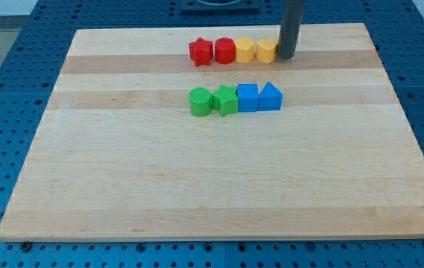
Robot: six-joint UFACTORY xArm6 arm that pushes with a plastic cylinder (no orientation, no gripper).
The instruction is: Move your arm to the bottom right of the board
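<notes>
My tip [286, 56] rests on the wooden board [212, 179] near the view's top, right against the right side of a yellow block [267, 50]. That block ends a row with another yellow block [245, 50], a red cylinder [225, 50] and a red star-shaped block [200, 51]. A second row lies below it: a green cylinder [200, 101], a green block [225, 100], a blue cube [248, 97] and a blue triangular block [270, 96]. The rod rises out of the view's top edge.
The board lies on a blue perforated table [3, 74] that shows around all its edges.
</notes>
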